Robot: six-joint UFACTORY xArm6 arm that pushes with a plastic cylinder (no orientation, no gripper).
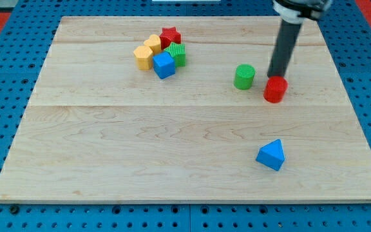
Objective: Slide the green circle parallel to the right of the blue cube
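Your tip (276,76) stood at the far edge of the red cylinder (275,89), seemingly touching, right of the green circle (244,77), which lay well right of the blue cube (163,65), so you needed only gentle leftward nudges.

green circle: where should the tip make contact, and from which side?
There is no gripping, only pushing. Contact the green circle on its curved side wall facing the view's right, centred so that it doesn't roll off, and push toward the blue cube. My tip sits at the red cylinder, already on that side.
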